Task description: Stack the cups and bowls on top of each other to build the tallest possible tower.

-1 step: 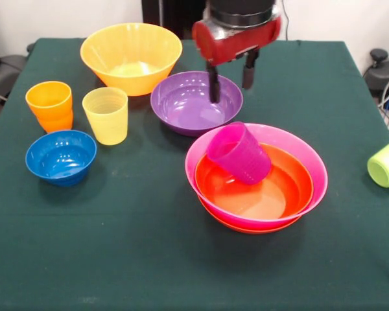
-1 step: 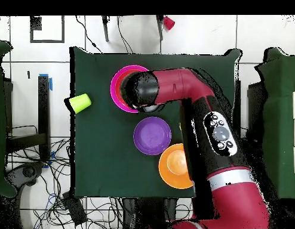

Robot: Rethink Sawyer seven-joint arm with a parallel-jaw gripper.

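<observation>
Cups sit at left as we scan: orange cup, yellow cup, near the blue bowl. Midway, our gripper hangs open, empty, over the pink bowl. A purple cup lies tilted in the tower; the lime cup, seemingly tipped, lies far right.

Glossy red arm, black joints, two dark fingers

Surface dark green. Far left: yellow-orange bowl, orange cup, yellow cup, blue bowl. Centre: purple bowl. Pink bowl holds red-orange bowl, magenta-purple cup. Right edge: lime green cup. Claw black, housing red.
</observation>
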